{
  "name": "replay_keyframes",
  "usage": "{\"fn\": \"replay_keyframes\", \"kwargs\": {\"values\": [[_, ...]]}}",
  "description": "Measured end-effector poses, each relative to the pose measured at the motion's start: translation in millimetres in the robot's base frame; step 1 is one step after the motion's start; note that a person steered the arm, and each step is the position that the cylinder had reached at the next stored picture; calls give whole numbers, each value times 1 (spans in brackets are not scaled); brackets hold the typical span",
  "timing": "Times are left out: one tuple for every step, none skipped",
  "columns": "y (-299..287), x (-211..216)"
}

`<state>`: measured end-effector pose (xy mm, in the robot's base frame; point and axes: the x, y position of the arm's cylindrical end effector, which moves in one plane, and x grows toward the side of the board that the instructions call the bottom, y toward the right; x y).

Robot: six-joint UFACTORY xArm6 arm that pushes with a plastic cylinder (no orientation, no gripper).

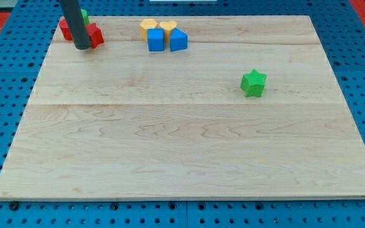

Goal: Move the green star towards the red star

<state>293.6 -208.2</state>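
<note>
Moving beside red blocks [94, 35], my tip [82, 46], green star [253, 83] well apart, view's right

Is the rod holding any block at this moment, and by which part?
Nothing is held. My tip is moving by the red blocks at the top left, far from the green star block.

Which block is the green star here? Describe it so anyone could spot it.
On the wooden board, look at the view's right half, away from the clusters along the top edge. The green star sits alone there, the only block with no neighbour touching it; my tip is far off.
</note>
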Motion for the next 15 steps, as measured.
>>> {"fn": "replay_keyframes", "kwargs": {"values": [[53, 55], [184, 54], [317, 52], [417, 70], [363, 120], [305, 99], [241, 70], [154, 51], [74, 40], [29, 38], [16, 34], [31, 54], [79, 65], [71, 35], [46, 14]]}}
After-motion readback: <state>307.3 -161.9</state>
